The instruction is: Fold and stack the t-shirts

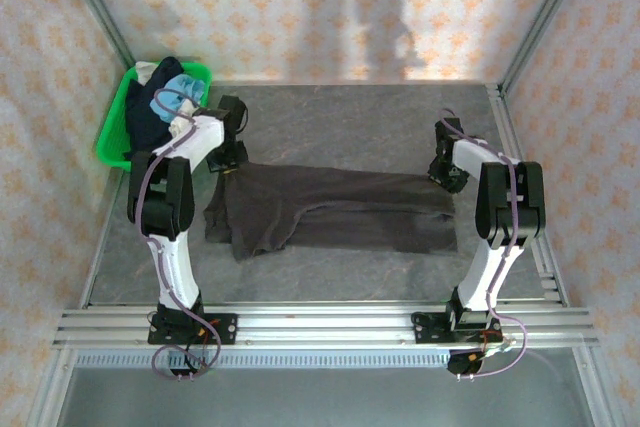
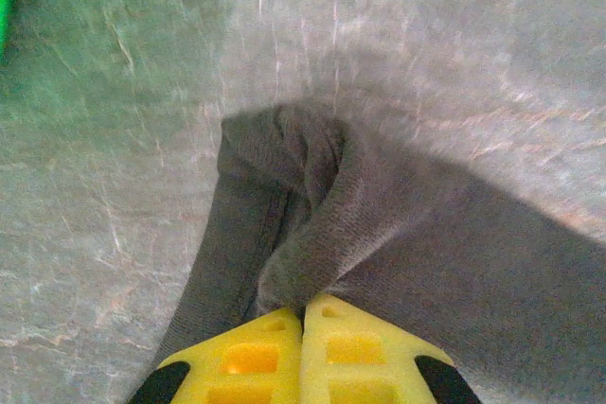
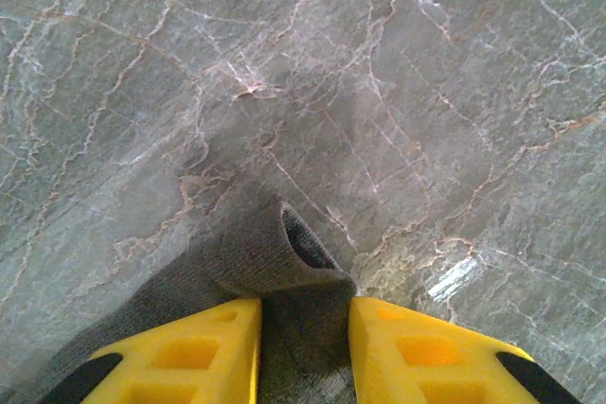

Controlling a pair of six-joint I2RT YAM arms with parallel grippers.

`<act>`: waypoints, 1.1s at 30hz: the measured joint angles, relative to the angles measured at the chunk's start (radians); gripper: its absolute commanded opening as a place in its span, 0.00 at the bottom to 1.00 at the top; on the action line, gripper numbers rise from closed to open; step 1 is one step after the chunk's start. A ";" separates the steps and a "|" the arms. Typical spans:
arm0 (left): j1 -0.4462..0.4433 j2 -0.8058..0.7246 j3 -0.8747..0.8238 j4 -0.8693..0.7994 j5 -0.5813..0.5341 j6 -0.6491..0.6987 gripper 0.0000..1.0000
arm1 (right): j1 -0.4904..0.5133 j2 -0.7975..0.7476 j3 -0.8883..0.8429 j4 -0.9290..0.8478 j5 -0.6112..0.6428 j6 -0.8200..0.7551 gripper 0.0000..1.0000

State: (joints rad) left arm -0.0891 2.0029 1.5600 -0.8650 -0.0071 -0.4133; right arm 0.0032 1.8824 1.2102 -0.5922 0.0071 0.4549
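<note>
Jaws, left gripper [image 2: 303, 309]: together, with a bunched fold of the dark brown-grey t-shirt [image 2: 379, 234] nipped at the very tips. The left wrist view shows the yellow fingers [image 2: 256, 357] meeting with no gap. The bite looks shallow, mostly a ridge of knit.

Far left of the table: green plastic basket [image 1: 108, 142], holding a heap with a navy shirt [image 1: 148, 119] and a light blue shirt [image 1: 182, 85] on top. None of these is folded yet, as far as can be told.

Centre: the dark brown-grey t-shirt lies flat across the marbled table [image 1: 350, 112] between the two arms, long side running left to right. Its left end is broader and rumpled near the left arm, and the right end is squarer. It appears doubled over lengthwise, though layer count is not certain from above.

Jaws, right gripper [image 3: 305, 307]: apart by the thickness of the cloth, clamped on a rolled edge of the same shirt. The hem curls open just beyond the tips, and bare marble lies past it.

Handling judgement: soft, limp knit, light, with no stiffness. It will sag and drag between the two holds, and layers may slide over each other. The fabric is grippy enough against the fingers but stretches. Best hold is at corners or hem through all layers, deep in the jaws. The left pinch may slip under tension.
</note>
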 measured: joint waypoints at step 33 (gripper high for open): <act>-0.004 0.066 0.303 -0.163 0.032 0.076 0.68 | -0.011 -0.135 -0.051 0.001 -0.013 0.017 0.33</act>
State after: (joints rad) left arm -0.0929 2.0693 1.8633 -1.0275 0.0250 -0.3374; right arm -0.0078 1.7473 1.1587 -0.5911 -0.0055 0.4717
